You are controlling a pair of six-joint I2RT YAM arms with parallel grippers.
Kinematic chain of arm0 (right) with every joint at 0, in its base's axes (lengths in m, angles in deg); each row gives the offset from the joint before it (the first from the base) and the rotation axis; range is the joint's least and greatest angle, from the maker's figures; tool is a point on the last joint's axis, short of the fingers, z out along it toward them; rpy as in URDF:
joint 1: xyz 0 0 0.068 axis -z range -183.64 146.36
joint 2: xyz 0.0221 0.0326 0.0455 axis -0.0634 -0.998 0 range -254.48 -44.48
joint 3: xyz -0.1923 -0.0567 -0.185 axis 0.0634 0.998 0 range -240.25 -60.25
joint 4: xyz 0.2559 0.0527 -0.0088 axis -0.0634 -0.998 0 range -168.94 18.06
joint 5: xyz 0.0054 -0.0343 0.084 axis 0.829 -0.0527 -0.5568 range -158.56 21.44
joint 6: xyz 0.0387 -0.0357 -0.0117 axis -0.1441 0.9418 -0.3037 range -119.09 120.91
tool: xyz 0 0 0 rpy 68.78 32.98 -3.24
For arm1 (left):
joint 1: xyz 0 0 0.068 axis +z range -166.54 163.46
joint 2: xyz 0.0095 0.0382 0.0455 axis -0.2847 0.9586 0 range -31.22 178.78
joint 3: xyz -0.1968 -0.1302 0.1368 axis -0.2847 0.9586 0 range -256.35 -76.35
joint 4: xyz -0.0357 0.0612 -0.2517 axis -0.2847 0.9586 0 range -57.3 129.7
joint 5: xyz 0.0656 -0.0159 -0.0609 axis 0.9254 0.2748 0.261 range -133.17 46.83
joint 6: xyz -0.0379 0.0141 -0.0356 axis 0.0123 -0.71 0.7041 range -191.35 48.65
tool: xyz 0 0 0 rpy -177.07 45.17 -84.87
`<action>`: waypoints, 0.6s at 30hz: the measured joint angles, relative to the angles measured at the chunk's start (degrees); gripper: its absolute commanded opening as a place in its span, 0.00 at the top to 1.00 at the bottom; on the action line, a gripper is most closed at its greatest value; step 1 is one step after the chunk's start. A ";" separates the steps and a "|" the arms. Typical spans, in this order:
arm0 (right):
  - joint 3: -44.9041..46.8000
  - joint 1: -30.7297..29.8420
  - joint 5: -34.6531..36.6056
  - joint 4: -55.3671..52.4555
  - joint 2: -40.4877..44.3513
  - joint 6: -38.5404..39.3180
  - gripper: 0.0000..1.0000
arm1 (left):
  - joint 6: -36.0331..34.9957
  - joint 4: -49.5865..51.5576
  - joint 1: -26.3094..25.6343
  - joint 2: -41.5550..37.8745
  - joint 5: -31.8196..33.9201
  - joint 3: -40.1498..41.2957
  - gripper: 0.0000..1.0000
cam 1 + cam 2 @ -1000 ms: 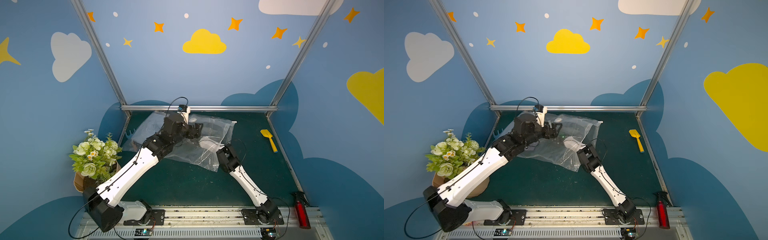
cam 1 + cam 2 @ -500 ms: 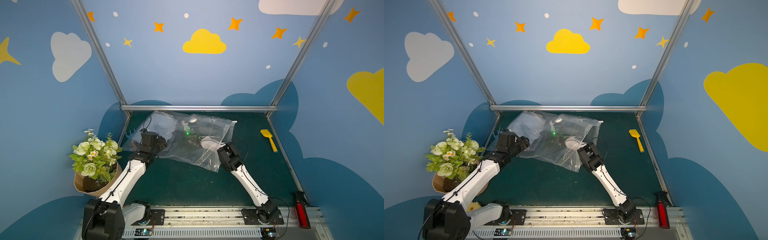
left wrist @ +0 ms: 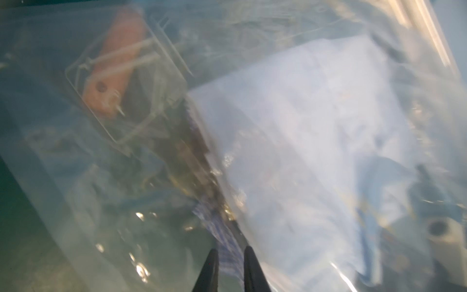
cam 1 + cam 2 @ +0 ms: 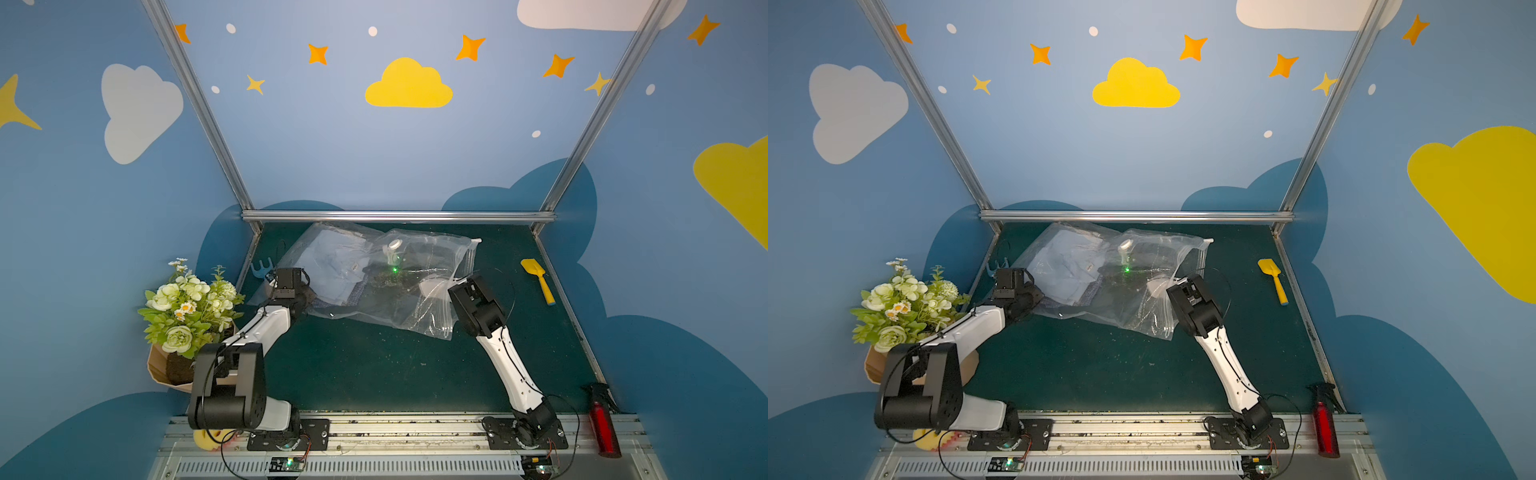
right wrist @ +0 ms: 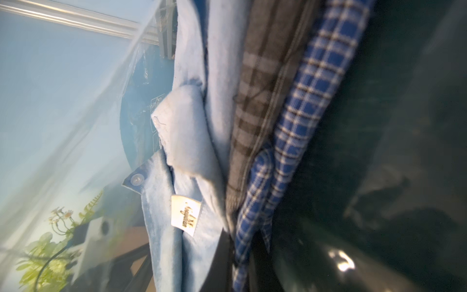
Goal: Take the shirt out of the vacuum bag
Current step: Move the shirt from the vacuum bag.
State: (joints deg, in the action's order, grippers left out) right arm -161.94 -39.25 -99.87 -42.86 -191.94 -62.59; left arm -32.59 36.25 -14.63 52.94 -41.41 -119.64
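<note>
I see the vacuum bag (image 4: 419,307) lying crumpled at the back of the green bench (image 4: 374,365), its white valve (image 4: 392,249) facing up and the slider clip (image 4: 477,240) at a far corner. The pale blue shirt (image 4: 336,266) sits inside, in the end nearer my left arm, stacked on a grey checked cloth (image 5: 255,83) and a blue checked cloth (image 5: 303,106).

My left hand (image 3: 230,265) is at the bag's near edge with its fingers almost together. I cannot tell whether they pinch the film. My right hand (image 4: 449,287) reaches in through the bag's opposite end and is closed at the edge of the clothes. What it holds is hidden.

A yellow shovel (image 4: 539,280) lies well apart on the right, and a blue rake (image 4: 262,268) lies just beside the bag on the left.
</note>
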 measured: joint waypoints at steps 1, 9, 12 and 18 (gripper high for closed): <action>1.18 0.31 -0.22 0.50 0.55 0.11 1.00 | -0.02 -0.35 0.35 1.11 -0.15 -0.26 0.87; 7.17 2.16 -1.86 2.16 3.74 1.86 1.00 | 0.20 -2.64 1.75 9.46 -1.46 -2.89 0.93; 9.11 2.71 -2.40 1.75 4.98 3.43 1.00 | 0.72 -3.67 1.90 11.98 -2.01 -2.99 0.95; 14.69 4.17 -3.30 0.31 8.92 6.34 1.00 | 1.09 -4.24 2.05 13.14 -2.95 -3.52 0.96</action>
State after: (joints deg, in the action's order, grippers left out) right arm -147.25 -35.08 -103.17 -42.55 -183.02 -56.25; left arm -31.49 32.01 -12.57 66.08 -44.36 -123.16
